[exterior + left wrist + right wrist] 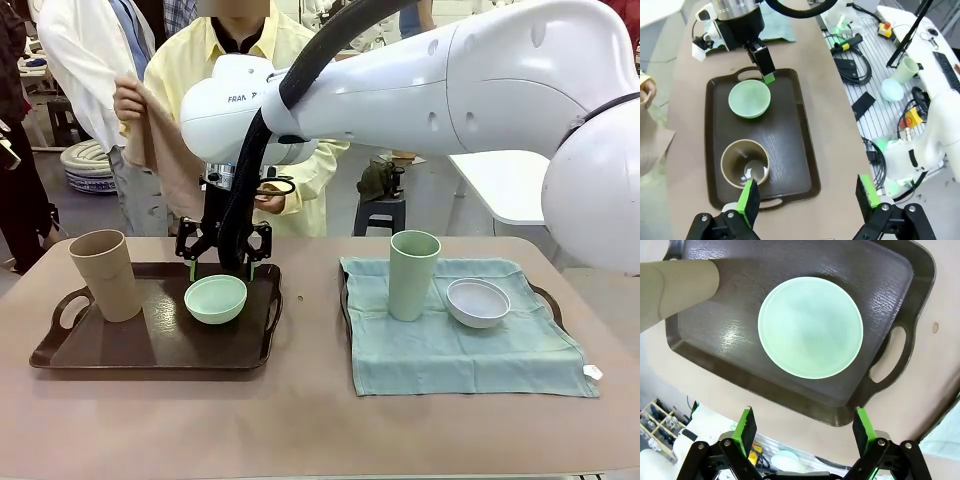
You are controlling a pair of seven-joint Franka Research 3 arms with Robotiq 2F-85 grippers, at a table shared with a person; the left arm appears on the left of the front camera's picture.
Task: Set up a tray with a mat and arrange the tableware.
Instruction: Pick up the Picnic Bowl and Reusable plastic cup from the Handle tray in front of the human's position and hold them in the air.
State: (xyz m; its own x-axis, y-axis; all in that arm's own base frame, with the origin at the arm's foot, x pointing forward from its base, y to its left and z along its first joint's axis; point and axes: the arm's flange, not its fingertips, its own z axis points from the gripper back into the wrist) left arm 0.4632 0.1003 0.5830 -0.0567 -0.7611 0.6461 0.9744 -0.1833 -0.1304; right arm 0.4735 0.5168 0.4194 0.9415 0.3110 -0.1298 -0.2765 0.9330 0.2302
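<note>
Beige table, cluttered workshop behind. A person in a yellow shirt stood at the far side, one hand holding up a tan cloth.

Left gripper hung high beyond the left end of the dark brown tray. Its fingers were spread wide and grasped nothing.

Tan-brown tumbler stood upright at that left end of the tray. Mint green bowl sat right of the tray's middle, well apart from the tumbler.

Right arm reached across from the right. Right gripper pointed down just above the bowl's far rim. Its fingers were released and empty, and no contact with the bowl could be made out.

Right half of the table: a teal-green mat lay spread over a second tray, with one dark handle showing at the mat's right edge. Pale green tumbler stood upright on the mat's left part. Whitish-lavender bowl sat to its right, near but apart.
</note>
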